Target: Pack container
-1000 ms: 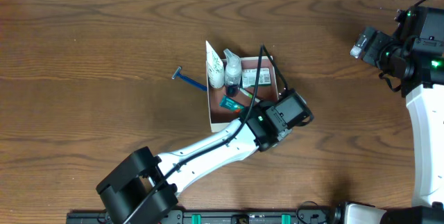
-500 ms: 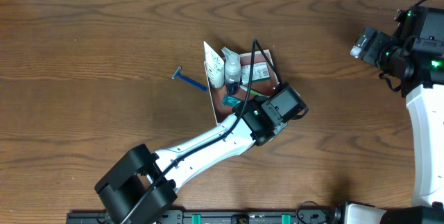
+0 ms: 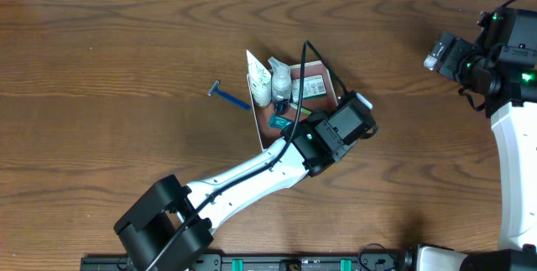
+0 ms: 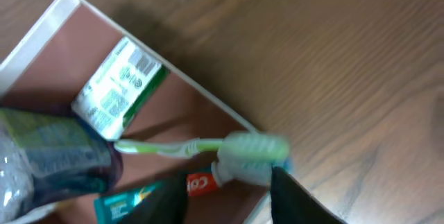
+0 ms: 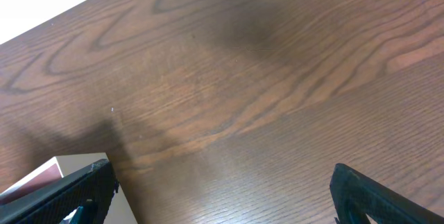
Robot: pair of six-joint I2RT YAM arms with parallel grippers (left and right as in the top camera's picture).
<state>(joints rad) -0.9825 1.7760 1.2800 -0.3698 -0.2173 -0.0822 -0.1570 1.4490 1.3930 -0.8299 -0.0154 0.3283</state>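
One wide wooden bench (image 3: 126, 44) carries it all. Over it the left arm (image 3: 252, 174) reaches to the box (image 3: 257, 124), which sits near the middle and has been skewed a little out of square within the last second. The left gripper (image 3: 346, 122), at the box's four o'clock corner, has since slid slightly toward three o'clock and its jaws have eased apart: released, nothing pinched. Close up, the green toothbrush (image 4: 180, 146) lies loose inside, its head at the rim. So I'd judge one more item is packed. The right gripper (image 5: 222, 189) waits at the bench's three o'clock edge, spread wide and empty. Smallest, a blue razor (image 3: 226, 95) lies on the bench at the box's nine o'clock, not yet packed.
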